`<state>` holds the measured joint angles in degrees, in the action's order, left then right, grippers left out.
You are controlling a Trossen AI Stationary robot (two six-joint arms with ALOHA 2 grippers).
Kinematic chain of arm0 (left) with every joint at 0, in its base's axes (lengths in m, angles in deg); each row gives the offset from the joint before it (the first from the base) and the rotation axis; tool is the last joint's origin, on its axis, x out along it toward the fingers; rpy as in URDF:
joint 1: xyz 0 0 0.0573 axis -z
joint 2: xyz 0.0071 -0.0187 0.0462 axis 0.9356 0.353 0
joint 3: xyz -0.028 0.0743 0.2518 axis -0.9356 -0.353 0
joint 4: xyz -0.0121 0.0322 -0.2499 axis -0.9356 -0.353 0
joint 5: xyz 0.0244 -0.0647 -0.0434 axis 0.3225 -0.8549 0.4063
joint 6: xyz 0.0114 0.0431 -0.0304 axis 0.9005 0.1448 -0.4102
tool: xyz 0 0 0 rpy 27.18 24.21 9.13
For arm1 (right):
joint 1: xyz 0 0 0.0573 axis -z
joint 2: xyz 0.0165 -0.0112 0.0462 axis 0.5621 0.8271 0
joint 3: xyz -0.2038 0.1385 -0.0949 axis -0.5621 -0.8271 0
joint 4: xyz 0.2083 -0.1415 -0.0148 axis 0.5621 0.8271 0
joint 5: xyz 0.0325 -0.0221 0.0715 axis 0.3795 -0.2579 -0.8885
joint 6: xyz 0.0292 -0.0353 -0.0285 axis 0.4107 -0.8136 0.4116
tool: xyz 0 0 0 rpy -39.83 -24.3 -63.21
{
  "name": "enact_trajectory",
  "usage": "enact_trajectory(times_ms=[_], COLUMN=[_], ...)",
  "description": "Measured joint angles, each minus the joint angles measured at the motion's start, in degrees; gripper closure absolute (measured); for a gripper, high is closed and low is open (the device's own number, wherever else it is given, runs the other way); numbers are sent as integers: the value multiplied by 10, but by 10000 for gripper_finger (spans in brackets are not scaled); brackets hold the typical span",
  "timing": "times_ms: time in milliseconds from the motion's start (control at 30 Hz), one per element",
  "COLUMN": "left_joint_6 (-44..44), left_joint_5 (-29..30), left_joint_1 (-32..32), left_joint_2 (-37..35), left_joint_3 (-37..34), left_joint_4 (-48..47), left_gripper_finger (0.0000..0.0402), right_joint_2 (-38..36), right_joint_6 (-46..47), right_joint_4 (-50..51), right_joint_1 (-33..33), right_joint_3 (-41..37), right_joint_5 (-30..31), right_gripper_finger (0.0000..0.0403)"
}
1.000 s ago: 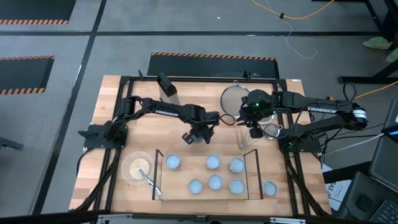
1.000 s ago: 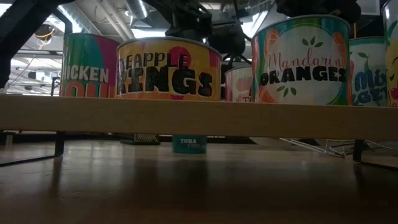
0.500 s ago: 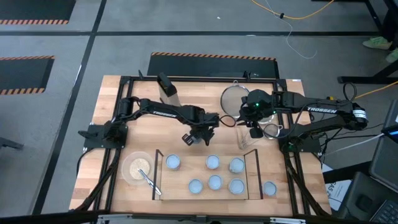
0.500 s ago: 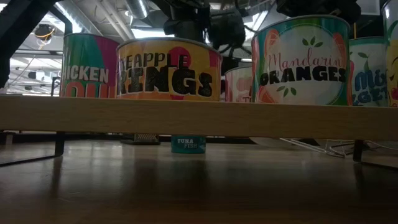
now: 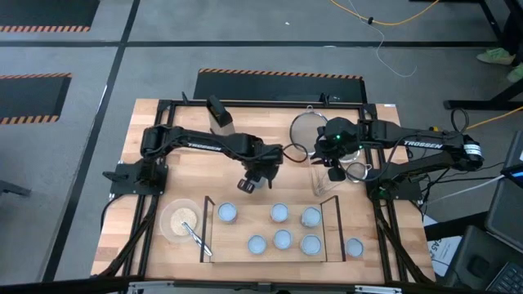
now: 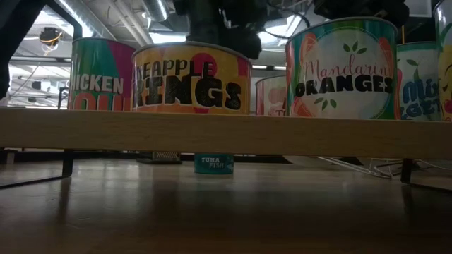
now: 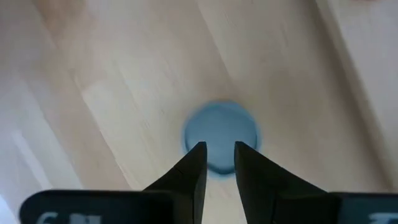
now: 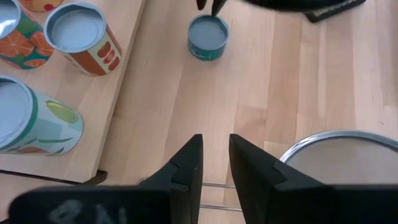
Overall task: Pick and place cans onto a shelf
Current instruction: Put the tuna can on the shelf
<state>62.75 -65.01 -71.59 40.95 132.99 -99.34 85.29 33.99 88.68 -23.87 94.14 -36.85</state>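
Six cans [image 5: 282, 239] fill shelf [image 5: 327, 255]; strainers [image 5: 306, 128] behind, bowl [image 5: 170, 219] beside.

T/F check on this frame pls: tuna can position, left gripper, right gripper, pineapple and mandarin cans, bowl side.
1. The tuna can stands on the tabletop, not on the shelf. True.
2. The left gripper is clamped on the tuna can. False: it hangs above the can's lid with nothing between its fingers.
3. The right gripper holds nothing. True: only bare tabletop shows between its fingers, with the strainer beside it.
4. The pineapple rings can and the mandarin oranges can lie on their sides. False: both stand upright on the shelf.
5. The bowl sits off the shelf's right end. False: it sits by the left end.
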Motion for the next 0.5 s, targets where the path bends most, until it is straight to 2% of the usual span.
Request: enact_trajectory(times_ms=[233, 500], left_joint_6=[-140, -195], left_joint_5=[0, 5], left_joint_1=[18, 31], left_joint_2=[0, 0], left_joint_3=[-1, -1], left_joint_4=[-12, -4], left_gripper_finger=[327, 327], right_joint_2=[0, 0], right_joint_6=[0, 0], right_joint_4=[-3, -3], right_joint_1=[0, 0], right_joint_3=[0, 0], right_joint_5=[0, 0], right_gripper_finger=[320, 320])
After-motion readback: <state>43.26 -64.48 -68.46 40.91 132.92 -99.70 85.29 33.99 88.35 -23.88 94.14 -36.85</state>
